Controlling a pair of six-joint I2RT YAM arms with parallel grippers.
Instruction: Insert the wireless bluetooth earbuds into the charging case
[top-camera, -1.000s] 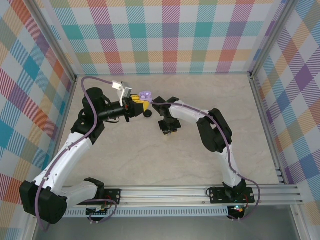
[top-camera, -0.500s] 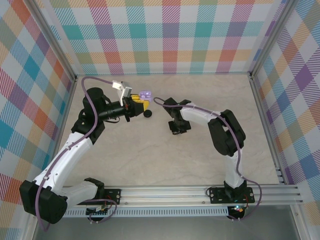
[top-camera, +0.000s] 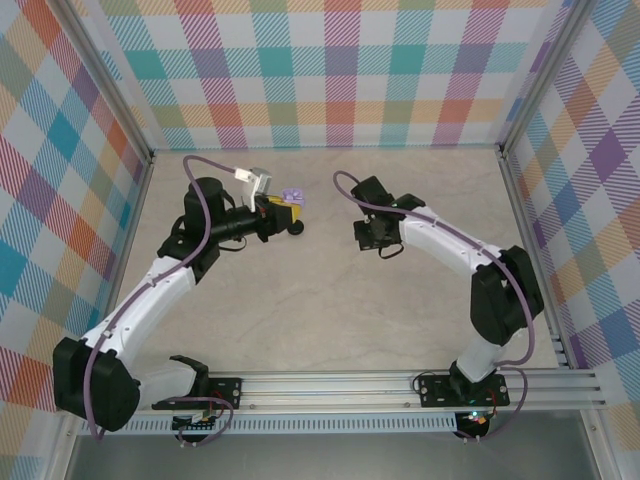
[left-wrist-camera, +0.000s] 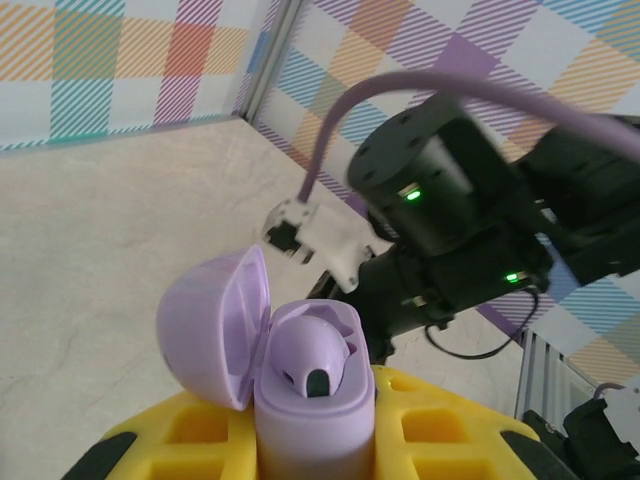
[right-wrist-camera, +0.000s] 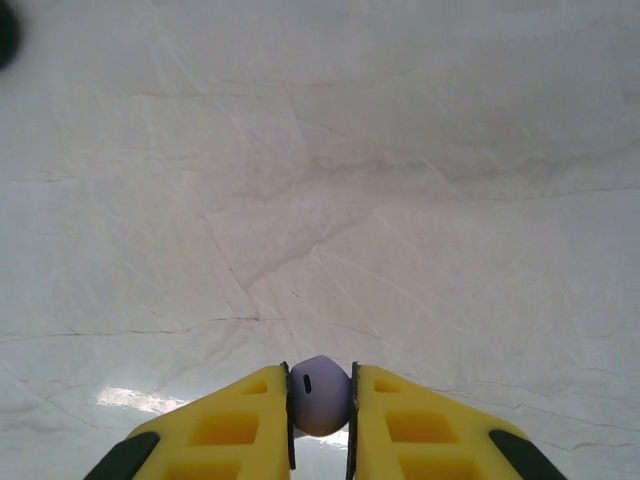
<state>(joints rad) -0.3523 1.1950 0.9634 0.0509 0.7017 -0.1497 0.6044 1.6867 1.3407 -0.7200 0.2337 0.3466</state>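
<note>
Left tool (left-wrist-camera: 318, 440) pinches the lilac case (left-wrist-camera: 215, 320) by its lower body, between the yellow fingers. The case is raised off the bench (right-wrist-camera: 400, 200) with its lid swung open to one side. One lilac earbud (left-wrist-camera: 312, 352) already sits in a well of the case, stem end down as far as the left wrist view shows. Right tool (right-wrist-camera: 320, 400) is pressed onto the second lilac earbud (right-wrist-camera: 320, 392), a small rounded body caught between the fingertips over bare bench. In the top view the two tools are well apart, the right one out toward the middle of the bench, so this bud has yet to travel to the case. Judged progress for the lilac pair: half done, with the carry, lining-up and seating of the second bud left, then likely the lid. A small dark thing (top-camera: 296, 227) lies just beside the left tool; too small to tell whether it is a bud or a case.
</note>
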